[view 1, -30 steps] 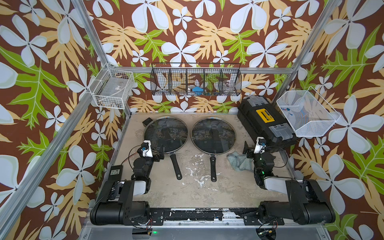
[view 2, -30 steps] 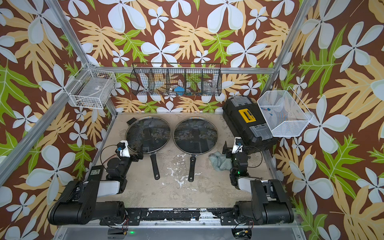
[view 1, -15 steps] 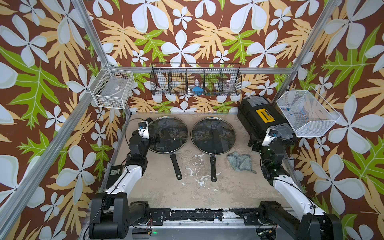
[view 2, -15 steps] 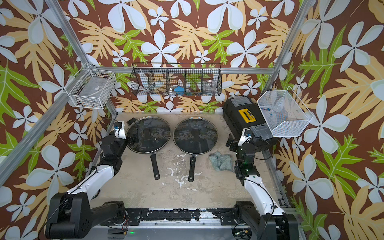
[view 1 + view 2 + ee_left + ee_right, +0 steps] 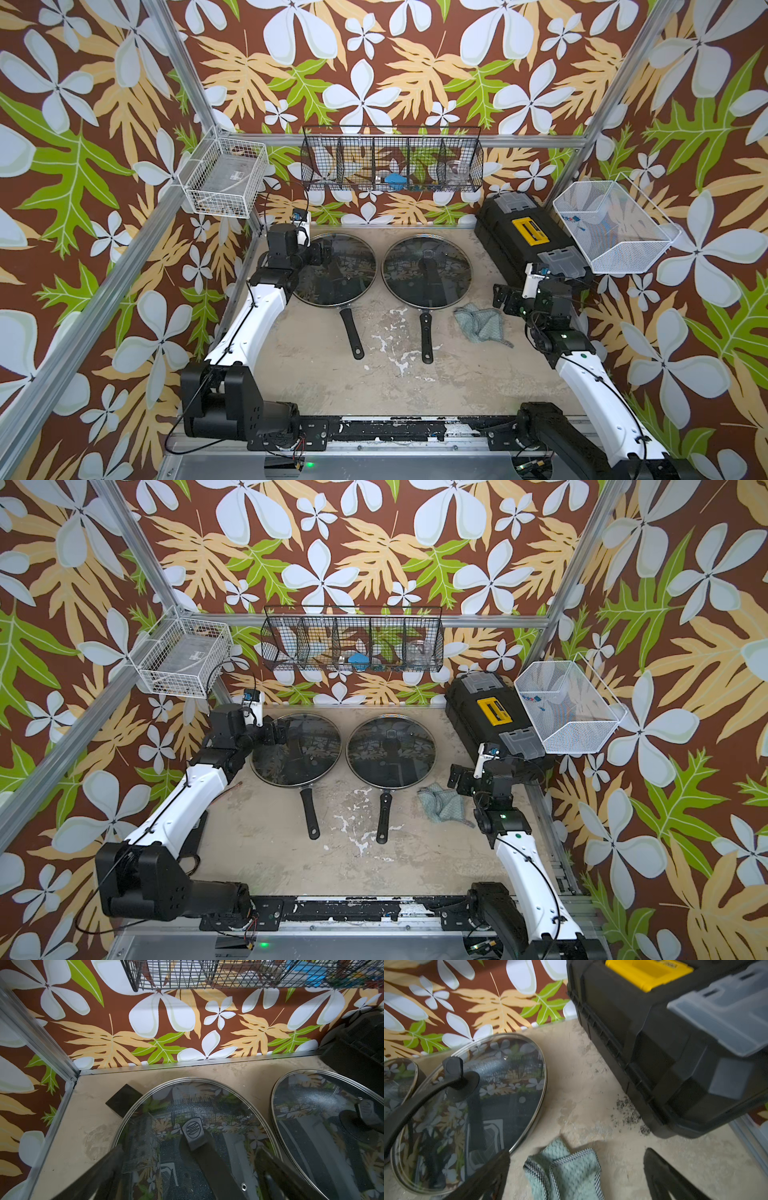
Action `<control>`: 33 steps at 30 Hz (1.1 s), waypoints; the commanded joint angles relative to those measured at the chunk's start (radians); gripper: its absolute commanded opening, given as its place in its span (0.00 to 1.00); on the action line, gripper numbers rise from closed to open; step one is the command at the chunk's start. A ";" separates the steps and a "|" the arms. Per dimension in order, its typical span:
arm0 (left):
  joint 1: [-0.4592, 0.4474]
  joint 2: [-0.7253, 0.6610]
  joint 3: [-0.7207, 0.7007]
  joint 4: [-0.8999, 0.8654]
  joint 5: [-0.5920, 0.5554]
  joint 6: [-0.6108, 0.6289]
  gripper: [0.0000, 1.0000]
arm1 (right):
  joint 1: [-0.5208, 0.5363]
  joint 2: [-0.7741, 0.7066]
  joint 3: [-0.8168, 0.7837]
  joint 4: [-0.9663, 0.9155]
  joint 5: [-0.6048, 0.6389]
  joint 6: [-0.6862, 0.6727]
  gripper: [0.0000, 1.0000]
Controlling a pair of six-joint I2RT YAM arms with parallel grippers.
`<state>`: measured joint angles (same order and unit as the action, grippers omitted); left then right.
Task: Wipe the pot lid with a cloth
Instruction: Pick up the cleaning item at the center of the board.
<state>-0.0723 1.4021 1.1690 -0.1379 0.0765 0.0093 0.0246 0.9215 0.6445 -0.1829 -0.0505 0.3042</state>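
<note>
While right claw (image 5: 504, 297) gapes, cloth (image 5: 478, 327) just beside, ungripped

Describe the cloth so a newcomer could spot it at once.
Find the black toolbox with the yellow panel at the right edge of the table. Between it and the nearer glass-lidded pan lies the cloth: crumpled, pale teal, the only soft thing there.

Both arms are built alike: a white tapered link between chunky black joint housings, the left arm (image 5: 254, 320) at centre-left, the right arm (image 5: 598, 390) at lower right. A thin black cable (image 5: 239, 330) runs along each white link. A small white camera box (image 5: 300, 218) tops each wrist. The right link bears a green dot (image 5: 584, 356). The left gripper (image 5: 189, 1150) and right gripper (image 5: 576, 1151) have dark fingers (image 5: 483, 1178), seemingly plain, though blurred.
</note>
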 commanded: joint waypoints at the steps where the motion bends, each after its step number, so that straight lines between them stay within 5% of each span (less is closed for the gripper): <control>1: -0.010 0.021 0.037 -0.093 -0.012 -0.036 1.00 | 0.057 0.001 -0.008 -0.157 0.052 0.024 1.00; 12: -0.011 -0.040 0.033 -0.173 0.112 -0.020 1.00 | 0.226 0.209 -0.102 -0.078 0.078 0.146 1.00; 22: -0.009 -0.175 -0.062 -0.246 0.377 0.285 1.00 | 0.227 0.408 -0.039 -0.032 0.090 0.141 0.97; 28: -0.009 -0.189 -0.061 -0.308 0.559 0.412 1.00 | 0.227 0.528 -0.032 0.004 0.078 0.137 0.89; 33: -0.009 -0.190 -0.061 -0.341 0.628 0.468 1.00 | 0.227 0.560 -0.038 -0.002 0.096 0.157 0.64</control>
<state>-0.0822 1.2152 1.1027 -0.4465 0.6235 0.4141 0.2493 1.4700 0.6174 -0.1139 0.0826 0.4332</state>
